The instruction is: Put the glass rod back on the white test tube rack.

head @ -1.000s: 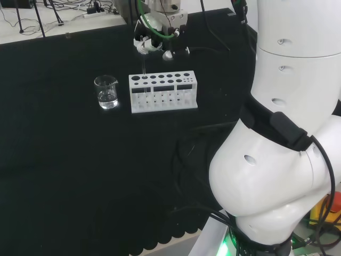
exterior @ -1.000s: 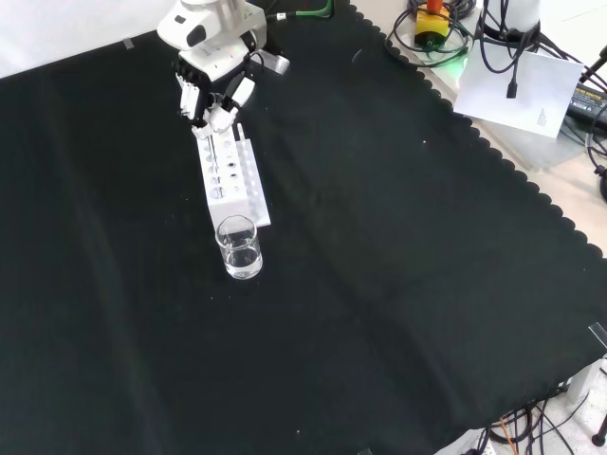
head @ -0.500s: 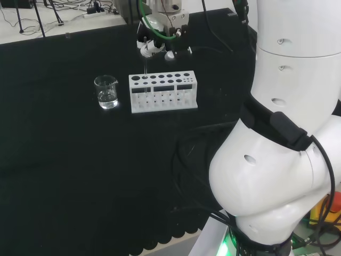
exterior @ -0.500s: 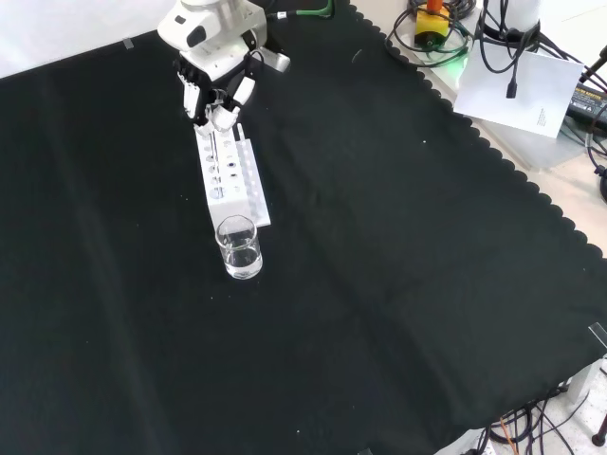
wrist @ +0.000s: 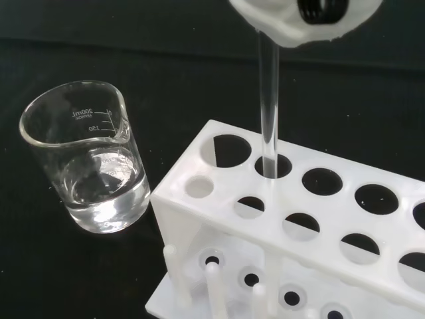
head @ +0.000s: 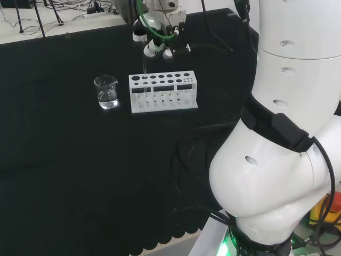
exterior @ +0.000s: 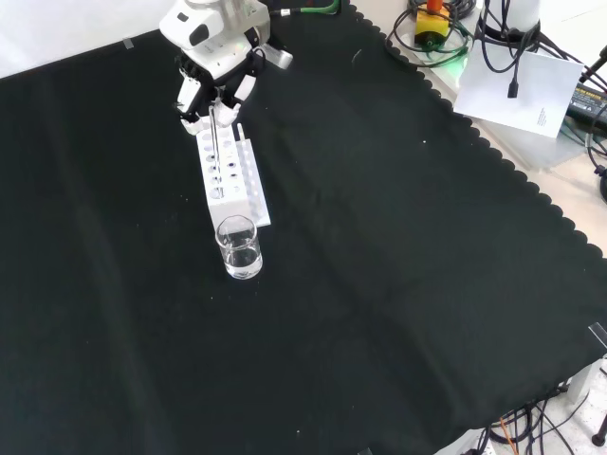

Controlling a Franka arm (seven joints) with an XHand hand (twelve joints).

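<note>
Black cloth covers the table (exterior: 379, 237), and toward its far side in the head view stands the white plastic test tube rack (head: 163, 92) with two rows of round holes, a clear glass beaker (head: 107, 92) holding a little water just beside its left end. Above that end of the rack the black and white robot hand (head: 155, 42) hangs, fingers (exterior: 220, 113) curled down around the top of the thin clear glass rod (wrist: 268, 109), which they are releasing.

The rod's long axis runs close to upright, straight down from the fingers. In the wrist view its lower end has entered a hole in the rack's back row, the second from the beaker end, and seems to carry on down behind the rack's front wall. How far it has sunk toward the base cannot be told.

So the rod lies directly below the hand and in line with its hole. Judging from this, what remains is to finish the release and then draw the hand away; any sideways drift could lever the rod against the hole's rim.
</note>
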